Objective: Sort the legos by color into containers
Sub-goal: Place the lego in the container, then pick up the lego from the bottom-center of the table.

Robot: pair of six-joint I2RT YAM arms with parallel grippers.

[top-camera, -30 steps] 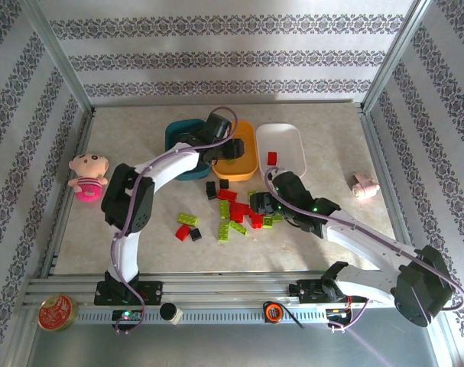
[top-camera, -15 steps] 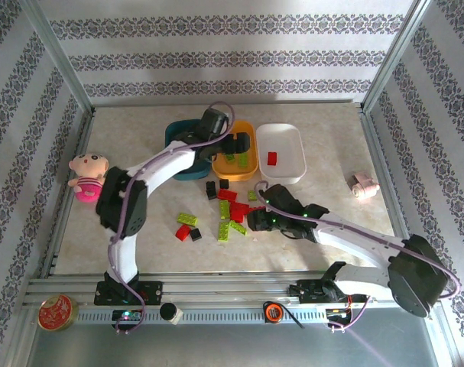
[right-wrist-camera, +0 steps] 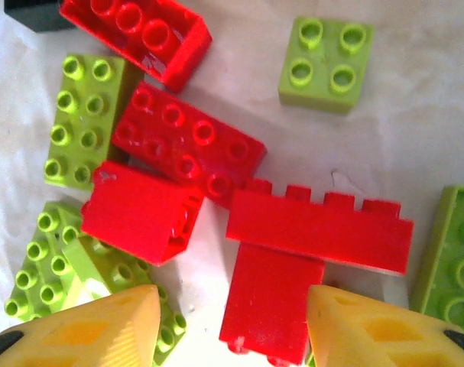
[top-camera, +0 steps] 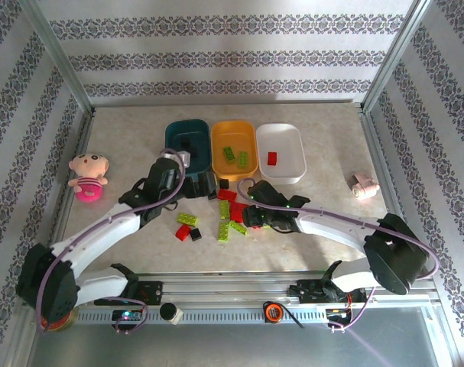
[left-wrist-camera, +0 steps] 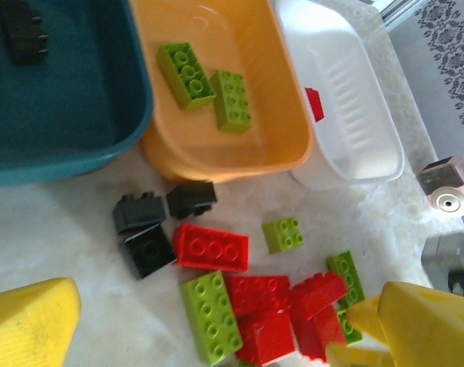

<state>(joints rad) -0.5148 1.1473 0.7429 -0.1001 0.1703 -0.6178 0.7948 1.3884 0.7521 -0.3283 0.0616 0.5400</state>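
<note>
Legos: mostly loose heap just in front of orange-yellow tub. Two lime bricks inside it; red brick in white tub at its right; black brick in teal tub at its left. Left gripper: jaws wide, empty, over heap. Right gripper: jaws half narrow, straddles red piece in heap, not clamped.
</note>
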